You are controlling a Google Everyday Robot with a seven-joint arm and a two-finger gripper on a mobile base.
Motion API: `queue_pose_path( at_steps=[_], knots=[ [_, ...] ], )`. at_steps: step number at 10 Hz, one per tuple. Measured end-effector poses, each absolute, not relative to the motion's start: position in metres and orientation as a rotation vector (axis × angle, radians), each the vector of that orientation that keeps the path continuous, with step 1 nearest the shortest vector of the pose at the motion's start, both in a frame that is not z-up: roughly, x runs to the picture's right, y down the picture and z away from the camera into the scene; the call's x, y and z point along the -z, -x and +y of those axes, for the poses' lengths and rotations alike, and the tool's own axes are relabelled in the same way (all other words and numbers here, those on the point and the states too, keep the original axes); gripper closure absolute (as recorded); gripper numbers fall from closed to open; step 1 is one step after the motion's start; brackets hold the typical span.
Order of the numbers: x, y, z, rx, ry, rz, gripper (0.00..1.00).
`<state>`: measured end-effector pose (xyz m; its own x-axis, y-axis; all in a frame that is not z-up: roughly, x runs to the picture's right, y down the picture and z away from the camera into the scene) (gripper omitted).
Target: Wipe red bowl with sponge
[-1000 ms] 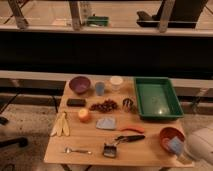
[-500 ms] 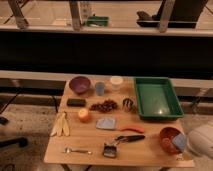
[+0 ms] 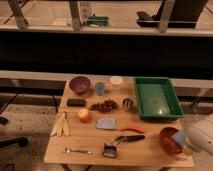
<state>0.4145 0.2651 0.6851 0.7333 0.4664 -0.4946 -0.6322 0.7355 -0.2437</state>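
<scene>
Shifted a little up the frame since a second ago: the small light-blue rectangular sponge [image 3: 179,137], together with the gripper [image 3: 183,140] at the tip of the bulky white arm [image 3: 202,134]. Nothing else on the table displaced.

Gripper at the lower right of the frame, clamped tight on the sponge. Sponge tilted against the right inner rim of the small round glossy red-orange bowl [image 3: 168,140], itself near the lower right corner of the light wooden table [image 3: 87,136].

Right of centre, well above the bowl: flat green plastic tray [image 3: 157,97]. Upper left part of the table: dull purple bowl [image 3: 80,84], with a small blue cup [image 3: 100,88] just beside it. Centre: flat grey-blue cloth [image 3: 106,123], beside a round orange fruit [image 3: 84,115]. Left edge: yellow bananas [image 3: 61,125].
</scene>
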Motion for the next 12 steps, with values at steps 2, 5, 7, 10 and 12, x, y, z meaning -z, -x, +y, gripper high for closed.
queue_pose_path(
  at_steps=[2, 5, 7, 10, 12],
  knots=[
    [-0.686, -0.414, 0.265, -0.622, 0.419, 0.422, 1.00],
    [-0.686, -0.413, 0.265, -0.622, 0.419, 0.422, 1.00],
    [-0.686, -0.404, 0.268, -0.612, 0.417, 0.429, 1.00],
    [-0.694, -0.352, 0.263, -0.577, 0.402, 0.412, 1.00],
    [-0.696, -0.323, 0.260, -0.553, 0.394, 0.398, 1.00]
  ],
)
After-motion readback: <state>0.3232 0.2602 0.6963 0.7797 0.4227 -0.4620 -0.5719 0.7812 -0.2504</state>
